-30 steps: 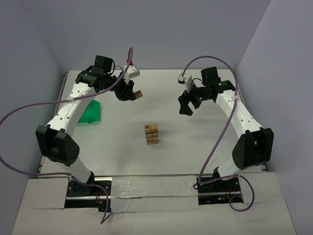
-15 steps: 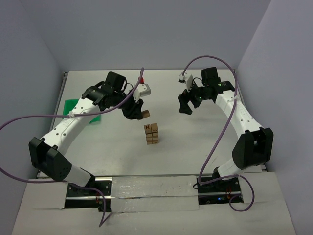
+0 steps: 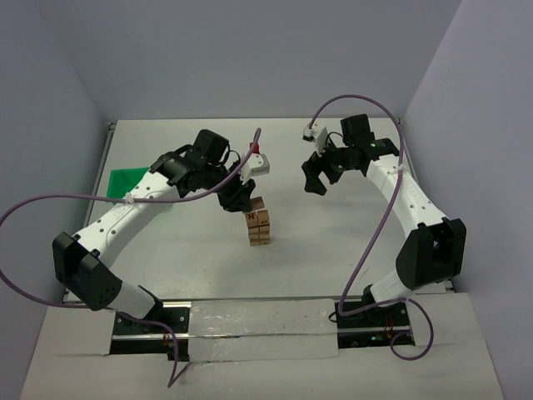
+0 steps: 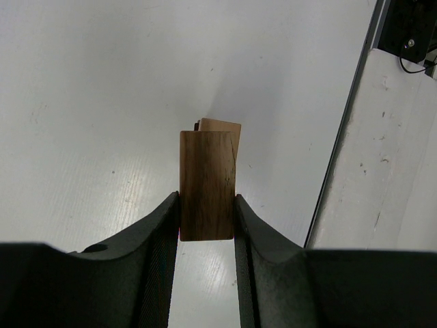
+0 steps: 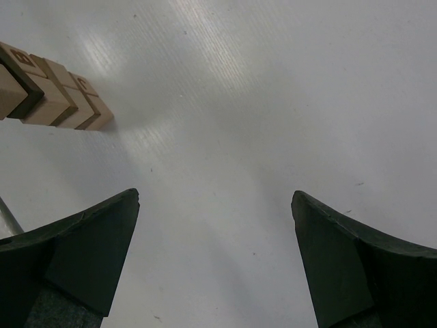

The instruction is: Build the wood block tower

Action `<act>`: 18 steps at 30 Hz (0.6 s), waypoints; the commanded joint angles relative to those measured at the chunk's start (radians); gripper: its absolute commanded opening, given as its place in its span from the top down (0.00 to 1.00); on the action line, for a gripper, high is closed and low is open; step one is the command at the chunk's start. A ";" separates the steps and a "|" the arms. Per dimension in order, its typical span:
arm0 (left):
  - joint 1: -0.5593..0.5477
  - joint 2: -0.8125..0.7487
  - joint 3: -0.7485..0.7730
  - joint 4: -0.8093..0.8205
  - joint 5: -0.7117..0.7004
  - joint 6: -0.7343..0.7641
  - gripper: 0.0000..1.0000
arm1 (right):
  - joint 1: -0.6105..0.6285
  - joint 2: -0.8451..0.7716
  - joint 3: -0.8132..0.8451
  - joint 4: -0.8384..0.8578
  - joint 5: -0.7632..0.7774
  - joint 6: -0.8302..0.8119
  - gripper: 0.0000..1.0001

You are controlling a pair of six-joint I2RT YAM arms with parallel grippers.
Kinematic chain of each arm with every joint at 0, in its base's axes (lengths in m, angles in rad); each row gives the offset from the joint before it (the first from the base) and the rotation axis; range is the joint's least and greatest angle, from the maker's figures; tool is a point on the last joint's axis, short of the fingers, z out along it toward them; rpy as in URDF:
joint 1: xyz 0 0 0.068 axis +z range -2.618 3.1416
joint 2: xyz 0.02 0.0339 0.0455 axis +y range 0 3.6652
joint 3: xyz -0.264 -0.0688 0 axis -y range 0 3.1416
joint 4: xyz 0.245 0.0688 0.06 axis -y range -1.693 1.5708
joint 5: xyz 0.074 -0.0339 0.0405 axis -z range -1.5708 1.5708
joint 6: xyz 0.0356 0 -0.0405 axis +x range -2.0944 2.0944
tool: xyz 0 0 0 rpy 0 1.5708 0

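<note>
Over the table (image 3: 183, 250) my left gripper (image 3: 239, 198) hangs near the middle, jaws narrowed onto one wood block (image 4: 207, 184). The right gripper (image 3: 320, 177) waits to the far right, jaws wide, holding nothing. The tower (image 3: 259, 228) stands mid-table, a few layers tall, with the held block right at its top; I cannot tell if they touch. My worry is the set-down. In the left wrist view the block hides most of the stack, only a thin strip peeking out along the top edge, so I judge the two are nearly lined up. Released out of line it may overhang and tip — or a finger may clip the top layer and topple the narrow stack.
</note>
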 commanded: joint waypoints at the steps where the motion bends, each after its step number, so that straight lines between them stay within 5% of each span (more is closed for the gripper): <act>1: -0.016 0.008 -0.003 0.032 -0.014 0.007 0.78 | 0.012 -0.040 -0.004 0.039 0.012 0.006 0.00; 18: -0.053 0.052 0.004 0.026 -0.039 0.011 0.72 | 0.026 -0.024 0.007 0.069 0.050 0.030 0.00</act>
